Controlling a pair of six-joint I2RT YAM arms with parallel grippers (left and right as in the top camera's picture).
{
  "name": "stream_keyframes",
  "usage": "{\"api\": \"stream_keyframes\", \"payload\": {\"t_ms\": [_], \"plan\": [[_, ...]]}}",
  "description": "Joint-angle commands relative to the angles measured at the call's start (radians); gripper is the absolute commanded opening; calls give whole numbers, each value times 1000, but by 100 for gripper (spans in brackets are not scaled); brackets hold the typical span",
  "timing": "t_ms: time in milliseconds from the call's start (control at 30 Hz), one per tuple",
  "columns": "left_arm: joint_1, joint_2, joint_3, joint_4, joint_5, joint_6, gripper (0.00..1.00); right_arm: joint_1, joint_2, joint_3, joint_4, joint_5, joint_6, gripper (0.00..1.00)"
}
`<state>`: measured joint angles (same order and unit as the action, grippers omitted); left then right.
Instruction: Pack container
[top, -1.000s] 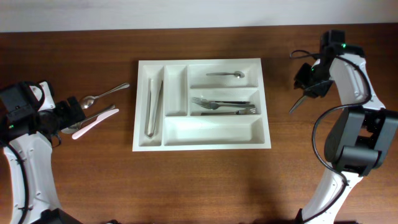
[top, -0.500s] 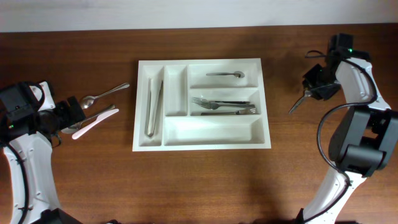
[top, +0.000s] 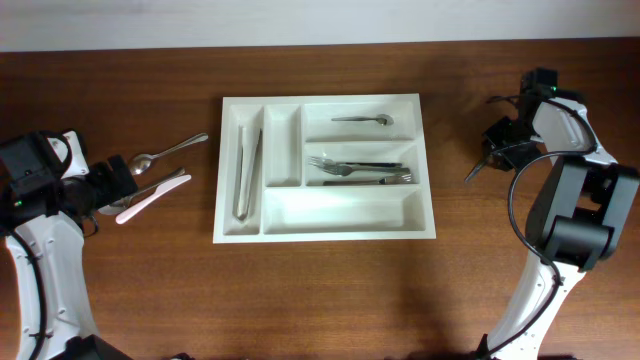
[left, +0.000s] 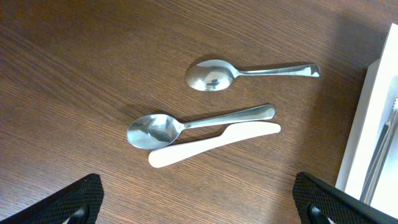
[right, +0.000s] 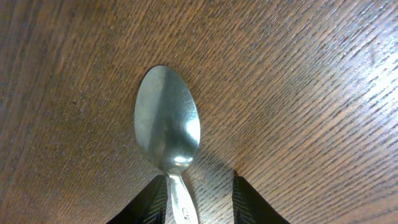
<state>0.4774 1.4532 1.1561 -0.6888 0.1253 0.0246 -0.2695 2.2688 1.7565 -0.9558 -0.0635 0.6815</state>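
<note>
Container (top: 340, 212), a white five-compartment cutlery tray, sits at the centre of the overhead frame on a wooden table (top: 300, 300). Tongs (top: 245, 170) lie in its leftmost narrow slot, a lone spoon (top: 362, 119) in the top long slot and forks (top: 360, 170) in the middle one; the other two slots are bare. At the right edge of the frame, well apart from the tray, the right gripper (right: 200, 199) straddles a teaspoon's handle, not yet gripping it. At far left the left gripper (left: 199, 202) hangs with jaws spread wide, holding nothing, over two spoons (left: 211, 74) and a white knife (left: 211, 142). The step appears to be picking up the teaspoon for the top slot. It is best carried clear of the rim, turned lengthwise to match the slot, and lowered beside the lone spoon before release.
</note>
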Motion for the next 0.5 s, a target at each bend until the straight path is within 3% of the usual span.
{"api": "stream_keyframes", "payload": {"t_ms": [0, 467], "plan": [[3, 5, 16, 3, 17, -10, 99, -1, 28, -5, 5, 24, 15, 34], [3, 5, 16, 3, 17, -10, 99, -1, 43, -5, 13, 88, 3, 29]]}}
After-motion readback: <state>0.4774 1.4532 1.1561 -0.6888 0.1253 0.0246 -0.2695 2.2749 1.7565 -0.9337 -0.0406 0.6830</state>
